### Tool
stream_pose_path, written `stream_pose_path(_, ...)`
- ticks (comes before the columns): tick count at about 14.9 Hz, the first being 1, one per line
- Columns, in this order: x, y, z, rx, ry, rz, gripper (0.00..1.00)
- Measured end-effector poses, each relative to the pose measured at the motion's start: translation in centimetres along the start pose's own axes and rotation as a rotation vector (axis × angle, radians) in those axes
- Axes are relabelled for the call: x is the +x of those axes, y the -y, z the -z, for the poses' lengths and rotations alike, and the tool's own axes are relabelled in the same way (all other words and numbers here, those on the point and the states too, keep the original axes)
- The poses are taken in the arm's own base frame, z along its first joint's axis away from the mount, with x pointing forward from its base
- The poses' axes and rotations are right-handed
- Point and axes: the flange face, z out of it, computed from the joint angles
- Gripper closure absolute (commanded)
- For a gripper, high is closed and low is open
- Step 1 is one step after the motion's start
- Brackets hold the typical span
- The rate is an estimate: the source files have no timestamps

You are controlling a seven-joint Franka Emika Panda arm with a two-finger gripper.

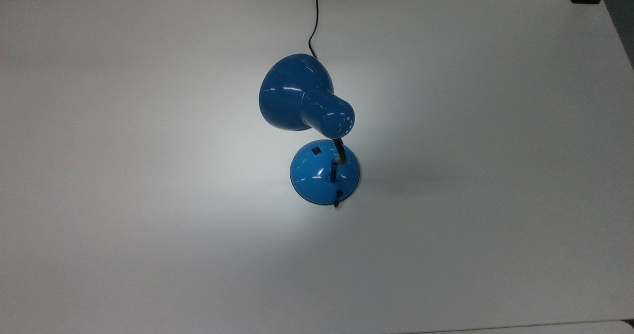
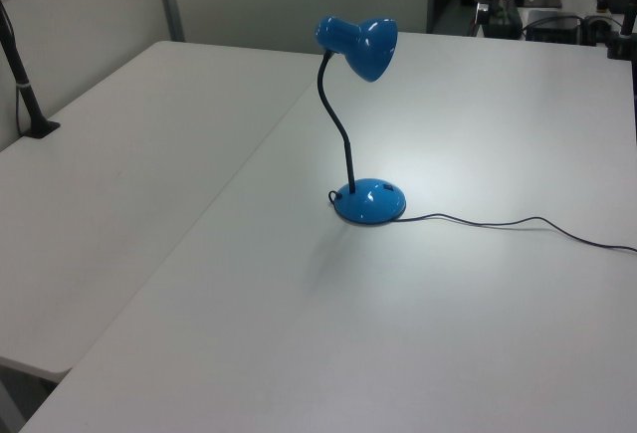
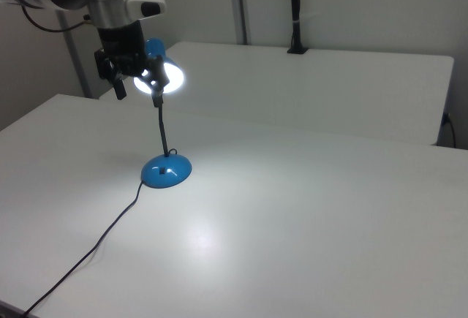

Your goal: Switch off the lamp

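Lamp (image 3: 165, 164) lit, upright mid-desk (image 1: 148, 225), pool of light around the base. Switch (image 1: 315, 150) small and black on the dome of the base, on the side under the shade (image 1: 297, 93), away from the gooseneck's foot. Pincer (image 3: 134, 82) spread wide and empty, hanging high near the shade in the right view, well above the base. Switch therefore lies below the pincer: likely a descent, then 1 press downward.

Glossy blue lamp (image 1: 307, 96) with black gooseneck and cord on a white table (image 1: 148, 175).
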Motion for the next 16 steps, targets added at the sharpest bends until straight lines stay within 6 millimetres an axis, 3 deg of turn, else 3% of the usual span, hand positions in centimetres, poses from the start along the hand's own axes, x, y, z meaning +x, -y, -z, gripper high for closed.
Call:
stream_pose_path(4, -0.02, 1.27, -0.63, 0.001, 0.016, 0.023, 0.00)
stream_pose_path(12, -0.03, 1.32, -0.68, 0.001, 0.017, 0.024, 0.00)
stream_pose_path(16, -0.08, 1.19, -1.16, 0.004, 0.027, 0.241, 0.00)
